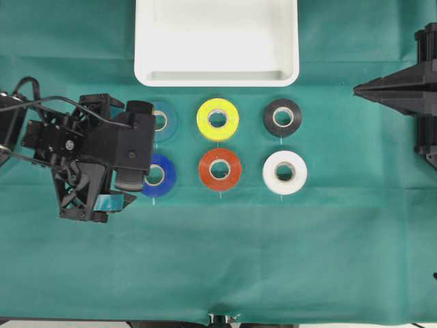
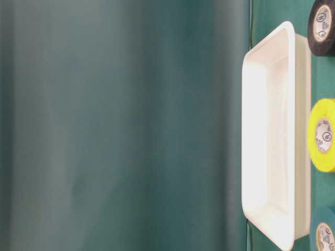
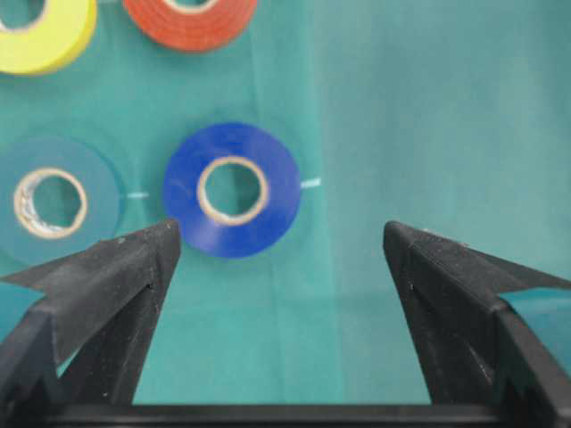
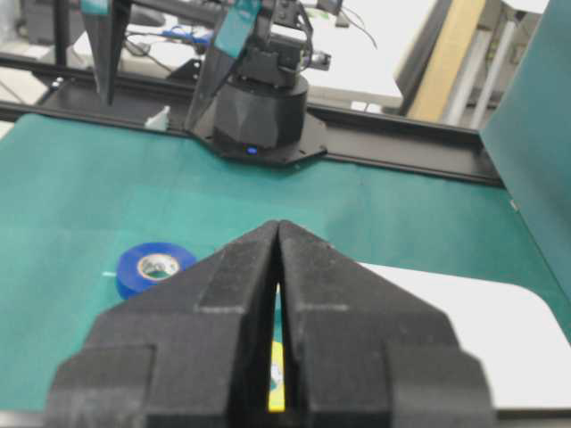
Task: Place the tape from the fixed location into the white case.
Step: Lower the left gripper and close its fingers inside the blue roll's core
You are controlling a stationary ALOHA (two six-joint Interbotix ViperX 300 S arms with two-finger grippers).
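Observation:
The royal-blue tape (image 1: 158, 175) lies flat on the green cloth, front-left in a grid of rolls. It also shows in the left wrist view (image 3: 232, 190) and the right wrist view (image 4: 156, 266). My left gripper (image 1: 131, 179) hovers just left of it, open and empty. In the left wrist view the left gripper (image 3: 281, 230) has its jaws wide apart, with the roll just ahead, nearer the left finger (image 3: 134, 267). The white case (image 1: 217, 42) stands empty at the back; it also shows in the table-level view (image 2: 269, 130). My right gripper (image 1: 358, 89) is shut and empty at the far right, tips together (image 4: 279, 225).
Other rolls lie in the grid: teal (image 1: 164, 121), yellow (image 1: 218, 119), black (image 1: 282, 117), orange-red (image 1: 220, 169) and white (image 1: 285, 172). In the left wrist view the teal roll (image 3: 53, 198) lies beside the left finger. The left arm's base (image 4: 263, 111) stands to the left of the cloth.

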